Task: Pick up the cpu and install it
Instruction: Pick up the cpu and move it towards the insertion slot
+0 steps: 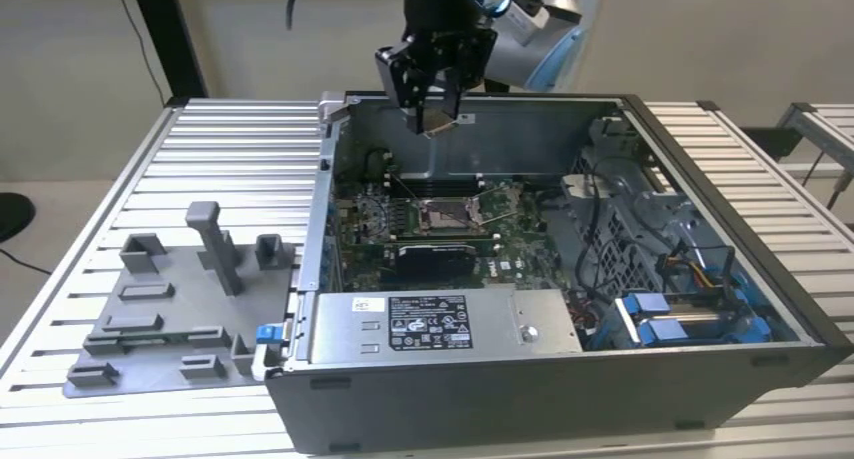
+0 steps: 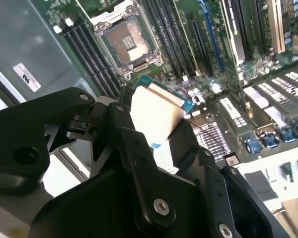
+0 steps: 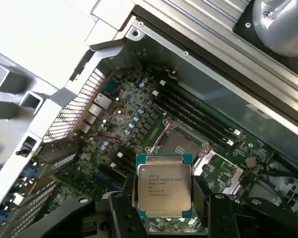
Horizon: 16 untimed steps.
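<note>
My gripper [image 1: 438, 127] hangs above the open computer case [image 1: 727, 374], near its far wall, shut on the cpu [image 1: 441, 129]. In the first wrist view the cpu [image 3: 165, 184] is a flat square chip with a pale metal top and a green rim, pinched at its sides between the black fingers [image 3: 118, 212]. The second wrist view shows the same cpu [image 2: 154, 110] from the other side, held in my gripper [image 2: 156, 129]. Below it on the green motherboard lies the open socket [image 1: 442, 216], also seen as the socket [image 3: 181, 146] and the socket [image 2: 126, 42] in both wrist views.
A silver power supply box [image 1: 441, 324] sits at the case's near side, with blue drive brackets [image 1: 687, 314] on the exterior view's right. A grey fixture plate [image 1: 167, 314] with upright posts lies on the slatted table on the exterior view's left. Memory slots [image 3: 201, 116] flank the socket.
</note>
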Tool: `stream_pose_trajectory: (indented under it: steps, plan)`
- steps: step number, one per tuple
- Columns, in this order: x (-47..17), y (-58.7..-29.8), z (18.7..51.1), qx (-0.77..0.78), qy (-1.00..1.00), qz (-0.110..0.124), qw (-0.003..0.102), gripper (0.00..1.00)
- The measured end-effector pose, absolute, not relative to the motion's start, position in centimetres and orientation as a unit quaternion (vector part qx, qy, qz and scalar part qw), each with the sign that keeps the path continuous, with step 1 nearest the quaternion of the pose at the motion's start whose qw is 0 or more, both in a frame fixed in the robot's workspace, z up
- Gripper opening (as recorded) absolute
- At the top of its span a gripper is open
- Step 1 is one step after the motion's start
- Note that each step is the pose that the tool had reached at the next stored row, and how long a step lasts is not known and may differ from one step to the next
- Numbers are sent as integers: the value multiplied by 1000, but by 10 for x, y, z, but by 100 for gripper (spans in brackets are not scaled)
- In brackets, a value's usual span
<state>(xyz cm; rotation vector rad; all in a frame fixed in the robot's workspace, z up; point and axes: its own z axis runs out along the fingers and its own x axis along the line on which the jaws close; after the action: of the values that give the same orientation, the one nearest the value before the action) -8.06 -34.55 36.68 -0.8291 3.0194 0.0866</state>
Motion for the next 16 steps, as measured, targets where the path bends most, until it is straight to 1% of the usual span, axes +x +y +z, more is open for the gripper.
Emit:
stream_pose_trajectory:
  steps: [16]
  plan:
    - [-81,-345,364,-123,992,27,9,0]
